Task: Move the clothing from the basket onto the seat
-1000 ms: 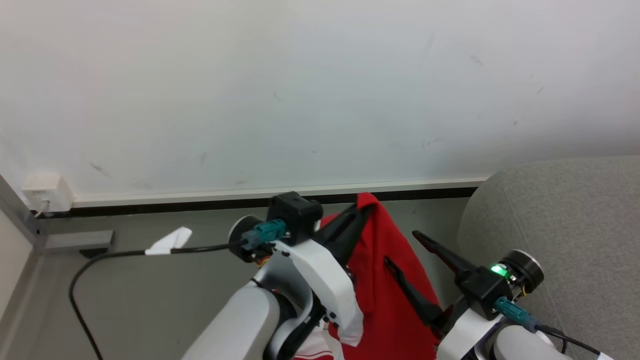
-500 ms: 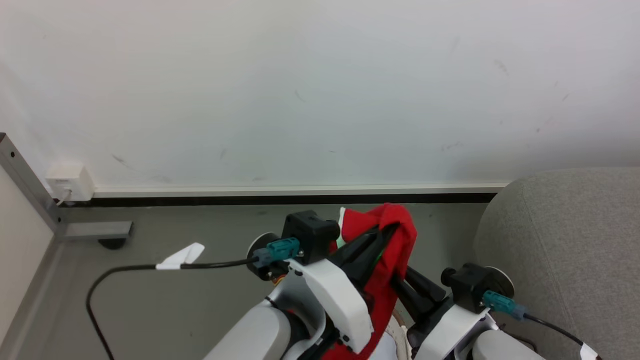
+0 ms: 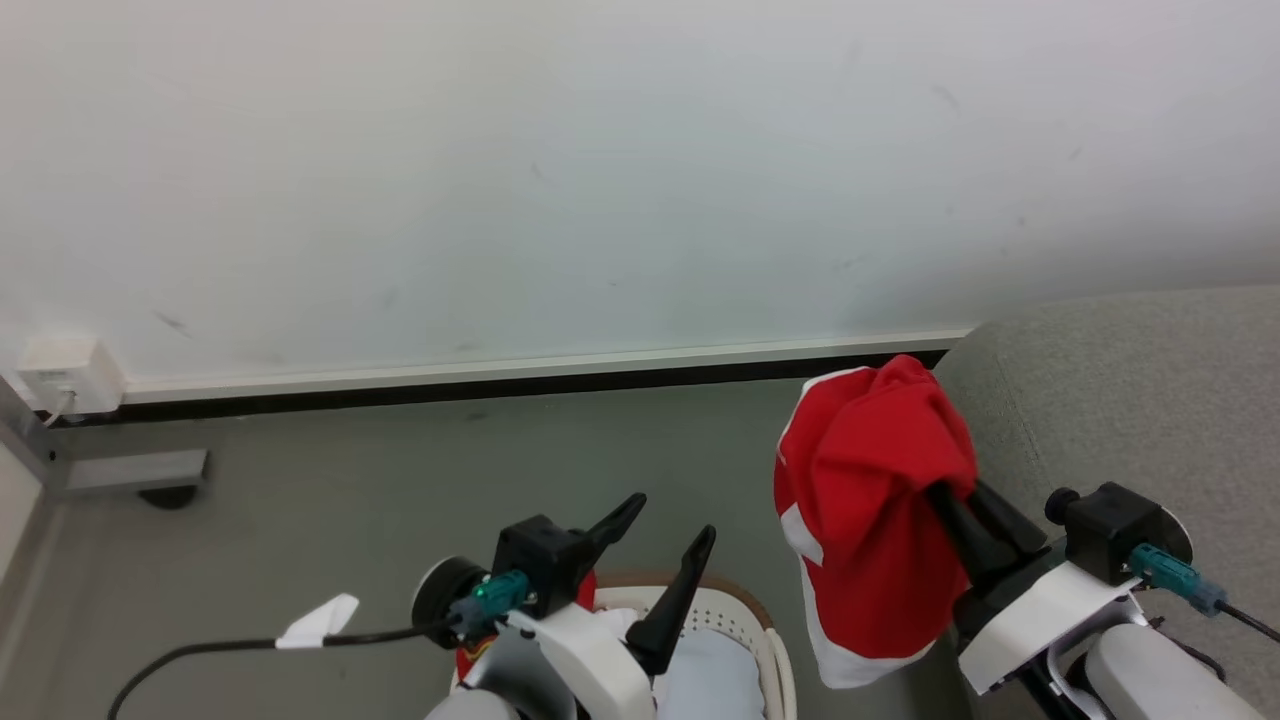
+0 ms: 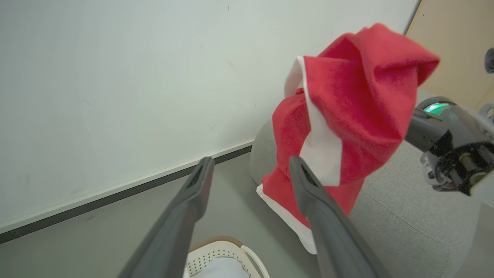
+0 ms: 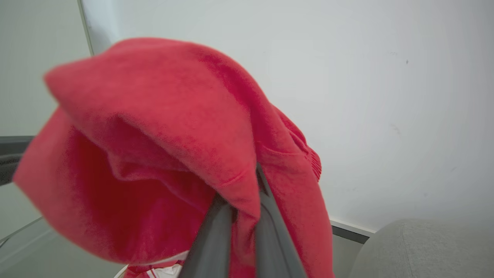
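right gripper (image 3: 962,510) clamped on clothing (image 3: 870,480) — hanging beside seat (image 3: 1120,400) edge, over open floor | left gripper (image 3: 672,518) spread — above basket (image 3: 745,610)

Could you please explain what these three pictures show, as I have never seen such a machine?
It is a robot with two arms, each ending in a two-fingered gripper. One picture looks down from its head; the other two look along each wrist's fingers. The right gripper is shut on red clothing with white panels, raised beside the grey seat, not yet on it. The left gripper is open and empty above the white basket, which stands on the floor and holds a pale pad.
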Tool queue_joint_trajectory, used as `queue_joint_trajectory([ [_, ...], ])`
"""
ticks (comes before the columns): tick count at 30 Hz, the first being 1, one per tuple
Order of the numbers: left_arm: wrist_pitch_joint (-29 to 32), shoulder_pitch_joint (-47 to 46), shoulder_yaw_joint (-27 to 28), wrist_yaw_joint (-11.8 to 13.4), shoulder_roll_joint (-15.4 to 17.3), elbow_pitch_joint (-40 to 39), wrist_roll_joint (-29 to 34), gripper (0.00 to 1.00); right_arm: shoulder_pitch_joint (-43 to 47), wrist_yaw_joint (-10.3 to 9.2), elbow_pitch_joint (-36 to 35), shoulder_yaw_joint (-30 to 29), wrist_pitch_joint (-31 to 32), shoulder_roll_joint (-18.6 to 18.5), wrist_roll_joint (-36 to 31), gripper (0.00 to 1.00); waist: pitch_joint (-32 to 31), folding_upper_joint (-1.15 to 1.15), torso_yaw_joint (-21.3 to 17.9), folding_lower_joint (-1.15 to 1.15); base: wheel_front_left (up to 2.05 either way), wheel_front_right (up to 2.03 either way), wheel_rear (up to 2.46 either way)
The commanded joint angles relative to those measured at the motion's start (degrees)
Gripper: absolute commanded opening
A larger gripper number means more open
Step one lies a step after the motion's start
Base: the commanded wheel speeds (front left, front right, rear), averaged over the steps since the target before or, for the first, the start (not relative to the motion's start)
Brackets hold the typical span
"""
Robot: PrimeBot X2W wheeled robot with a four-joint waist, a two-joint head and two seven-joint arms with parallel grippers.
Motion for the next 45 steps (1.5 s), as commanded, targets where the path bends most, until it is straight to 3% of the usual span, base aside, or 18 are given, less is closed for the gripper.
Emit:
queue_joint_trajectory([
  [1, -1.6, 0.9, -0.5, -0.2, 0.2, 1.3, 0.7, 1.00, 0.7, -0.12, -0.6, -1.3, 0.0, -0.9, -0.5, 0.00, 0.7, 0.00, -1.6, 0.00, 0.00, 0.00, 0.00],
  [14, -12.3, -1.9, -3.4, -2.2, -3.1, 10.9, 2.9, 1.00, 1.2, -0.12, -3.9, -7.3, 0.0, -5.5, -1.5, 0.00, 4.1, 0.00, -14.6, 0.00, 0.00, 0.00, 0.00],
  [20, -13.8, -6.2, -5.4, -3.1, -4.5, 12.3, 4.0, 1.00, 0.8, -0.12, -4.2, -11.1, 0.0, -6.7, -0.4, 0.00, 9.7, 0.00, -17.5, 0.00, 0.00, 0.00, 0.00],
  [29, -14.3, -17.9, -9.2, -4.9, -5.4, 13.0, 8.4, 1.00, -11.0, -0.12, 2.2, -25.0, 0.0, -9.8, -0.7, 0.00, 26.9, 0.00, -13.8, 0.00, 0.00, 0.00, 0.00],
  [36, -15.1, -26.4, -9.7, -5.3, -5.8, 12.9, 10.3, 1.00, -27.4, -0.12, 16.8, -33.8, 1.5, -15.4, -5.0, 0.00, 40.2, 0.00, -8.3, 0.00, 0.00, 0.00, 0.00],
  [42, -16.3, -28.9, -9.0, -4.4, -6.0, 13.8, 10.1, 1.00, -36.0, -0.12, 30.2, -41.5, 1.2, -17.5, -12.2, 0.01, 44.8, 0.00, -4.5, 0.00, 0.00, 0.00, 0.00],
  [44, -16.6, -28.9, -8.7, -4.0, -5.9, 14.4, 10.1, 1.00, -37.5, -0.12, 33.9, -44.0, 0.8, -16.5, -14.4, 0.45, 44.8, 0.00, -4.1, 0.00, 0.00, 0.00, 0.00],
  [45, -16.8, -28.6, -8.5, -3.9, -5.8, 14.8, 10.0, 1.00, -37.6, -0.12, 35.4, -44.7, 0.4, -15.8, -15.7, 0.93, 44.6, 0.00, -4.0, 0.00, 0.00, 0.00, 0.00],
])
